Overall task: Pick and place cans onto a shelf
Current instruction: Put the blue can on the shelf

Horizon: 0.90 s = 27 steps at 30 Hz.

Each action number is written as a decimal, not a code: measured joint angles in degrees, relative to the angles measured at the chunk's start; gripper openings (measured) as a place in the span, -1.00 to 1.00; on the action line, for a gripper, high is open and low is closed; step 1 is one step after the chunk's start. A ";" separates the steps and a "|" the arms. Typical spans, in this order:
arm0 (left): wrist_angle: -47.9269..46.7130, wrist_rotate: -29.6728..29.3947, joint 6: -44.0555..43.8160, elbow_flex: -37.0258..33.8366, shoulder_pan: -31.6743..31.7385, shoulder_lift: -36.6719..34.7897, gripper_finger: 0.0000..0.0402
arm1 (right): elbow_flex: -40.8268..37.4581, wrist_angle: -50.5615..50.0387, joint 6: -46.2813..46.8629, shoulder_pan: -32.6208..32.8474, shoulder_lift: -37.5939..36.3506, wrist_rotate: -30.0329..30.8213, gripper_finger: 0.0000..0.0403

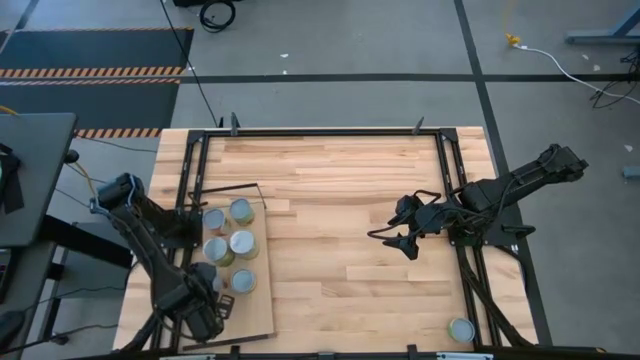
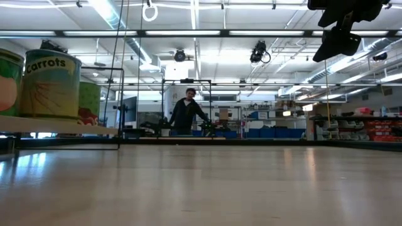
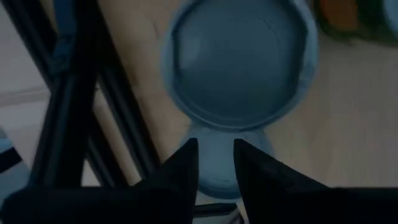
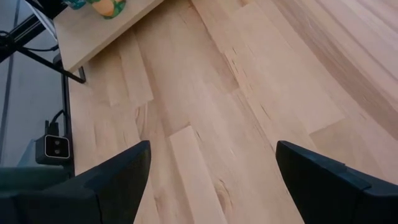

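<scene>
Cans (image 1: 229, 236) look rigid, slick-sided; grip across the body. Left gripper (image 1: 215, 305) over the shelf (image 1: 262, 320), fingers nearly together; right gripper (image 1: 405, 228) hovers, fingers spread.

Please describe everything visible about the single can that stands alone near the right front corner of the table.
The lone can is a small cylinder seen from above, showing a round silvery-grey lid with a greenish rim. It stands upright on the wooden tabletop, close to the black frame rail at the table's right side. Nothing grips it. The right gripper hovers well away, jaws open. Its label cannot be read.
</scene>
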 joint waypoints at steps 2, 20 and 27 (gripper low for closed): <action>2.23 0.53 -0.01 -0.64 -0.29 0.46 -0.47 | 0.00 -0.02 0.15 0.00 0.00 0.00 0.75; 17.07 2.03 -0.20 -3.36 0.26 2.63 -0.57 | 0.00 -0.90 0.17 0.00 0.00 0.02 0.75; 19.62 -0.94 1.63 -3.32 0.26 2.45 -0.57 | 0.00 -0.96 0.19 0.00 0.00 0.02 0.75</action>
